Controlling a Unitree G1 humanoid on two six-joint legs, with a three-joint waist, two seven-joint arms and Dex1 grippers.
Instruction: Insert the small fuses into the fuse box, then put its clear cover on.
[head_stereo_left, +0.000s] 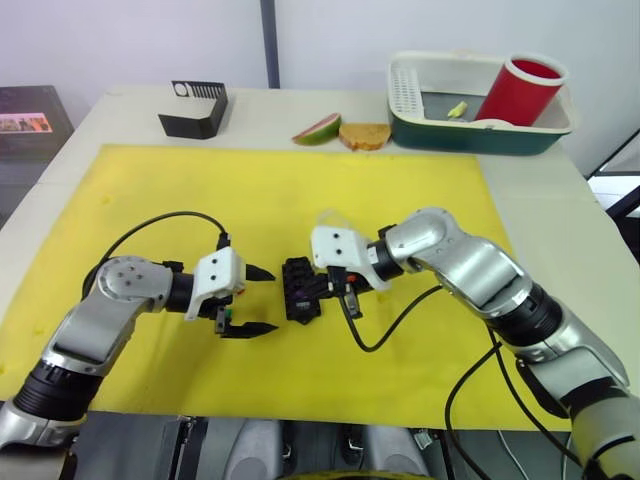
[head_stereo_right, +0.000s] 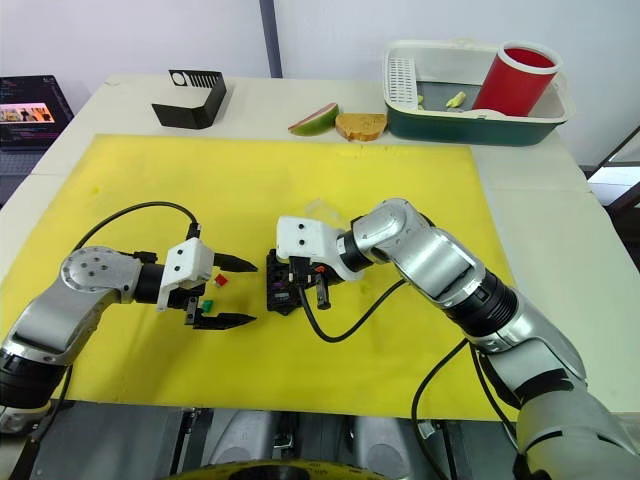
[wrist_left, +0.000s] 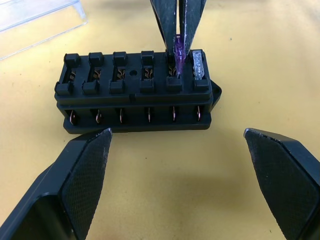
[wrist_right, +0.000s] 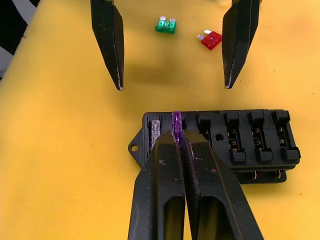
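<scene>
progress: grey fuse (wrist_left: 198, 65) seated in black slotted fuse box (wrist_left: 135, 92); right pincer (wrist_right: 180, 142) clamped on purple fuse (wrist_right: 176, 121) entering second slot. left pincer (wrist_left: 185, 165) apart, idle. green fuse (wrist_right: 165, 25), red fuse (wrist_right: 211, 39), clear plastic cover (wrist_left: 37, 20) pending.

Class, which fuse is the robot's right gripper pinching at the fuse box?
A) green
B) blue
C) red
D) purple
D: the right gripper is shut on the purple fuse over a slot of the fuse box, while the red fuse and green fuse lie loose on the mat.
</scene>
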